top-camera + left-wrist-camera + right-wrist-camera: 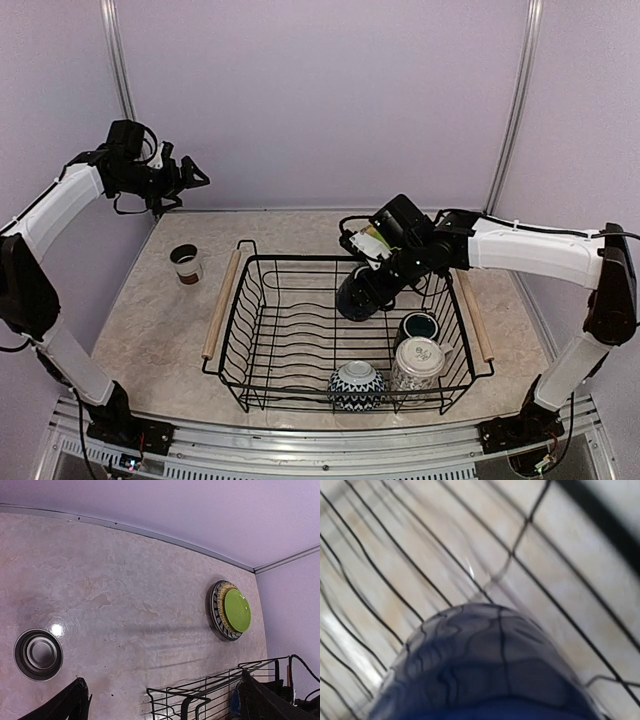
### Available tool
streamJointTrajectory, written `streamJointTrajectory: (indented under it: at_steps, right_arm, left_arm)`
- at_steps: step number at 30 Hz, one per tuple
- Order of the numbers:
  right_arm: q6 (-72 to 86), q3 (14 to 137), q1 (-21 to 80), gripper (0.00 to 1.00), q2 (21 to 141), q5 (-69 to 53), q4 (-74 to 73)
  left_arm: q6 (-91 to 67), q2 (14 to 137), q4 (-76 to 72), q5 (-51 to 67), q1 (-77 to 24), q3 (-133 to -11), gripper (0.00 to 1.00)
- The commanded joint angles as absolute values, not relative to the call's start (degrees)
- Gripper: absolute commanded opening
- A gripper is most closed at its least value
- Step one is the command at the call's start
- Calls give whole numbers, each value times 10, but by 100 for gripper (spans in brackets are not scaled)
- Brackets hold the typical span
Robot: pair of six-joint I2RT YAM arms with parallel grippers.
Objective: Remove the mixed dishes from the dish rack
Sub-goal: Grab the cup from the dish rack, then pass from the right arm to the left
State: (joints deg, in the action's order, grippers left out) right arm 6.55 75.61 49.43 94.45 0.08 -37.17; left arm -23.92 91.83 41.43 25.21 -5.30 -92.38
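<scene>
Blue mug [485,670] looms over beige marbled table [150,330], lilac walls [320,100] behind.

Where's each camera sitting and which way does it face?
Top external: high behind the bases, looking down on the dish rack; both arms show.
Left wrist: raised far left, facing the lime-green plate; own fingertips show.
Right wrist: low in the rack, close on the dark blue mug; no fingers visible.
Shared: top and left wrist both see the cup.
</scene>
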Motion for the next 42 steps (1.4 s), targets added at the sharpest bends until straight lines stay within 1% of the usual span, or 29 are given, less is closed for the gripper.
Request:
streamJointTrajectory:
  at_steps: [1, 6, 10, 13, 15, 17, 21, 24, 27, 30, 34, 36, 39, 42]
  right_arm:
    - [115, 734, 491, 0, 895, -50, -272]
    - [162, 699, 491, 0, 845, -107, -157]
    - [204, 665, 491, 0, 800, -125, -47]
    - [219, 654, 491, 0, 779, -129, 20]
    - [223, 659, 491, 0, 777, -132, 50]
    - [227, 665, 490, 0, 782, -140, 85]
    - [240, 674, 490, 0, 802, -171, 158]
    - [255, 672, 491, 0, 814, -181, 206]
    - [278, 652, 491, 0, 820, -189, 285]
    - [293, 654, 491, 0, 838, -206, 316]
    - [308, 657, 493, 0, 864, -220, 362]
    - [316, 660, 493, 0, 878, -226, 378]
    - [329, 665, 493, 0, 900, -239, 408]
    - [337, 667, 495, 0, 919, -242, 437]
  left_arm:
    - [-230, 889, 393, 264, -63, -908, 99]
    - [-221, 861, 358, 307, -79, -888, 99]
    - [-210, 834, 318, 360, -112, -863, 99]
    - [-231, 815, 252, 481, -138, -833, 94]
    - [-266, 806, 184, 564, -159, -807, 93]
    - [-295, 800, 129, 608, -187, -787, 94]
    - [-316, 806, 91, 637, -245, -774, 95]
    - [-325, 817, 77, 649, -271, -771, 93]
    - [-363, 824, 28, 668, -282, -756, 91]
    - [-399, 832, -18, 684, -288, -745, 86]
    - [-408, 846, -25, 690, -298, -745, 82]
    - [-410, 850, -28, 691, -302, -745, 77]
    - [-412, 850, -32, 690, -305, -741, 69]
    - [-426, 853, -53, 699, -306, -737, 57]
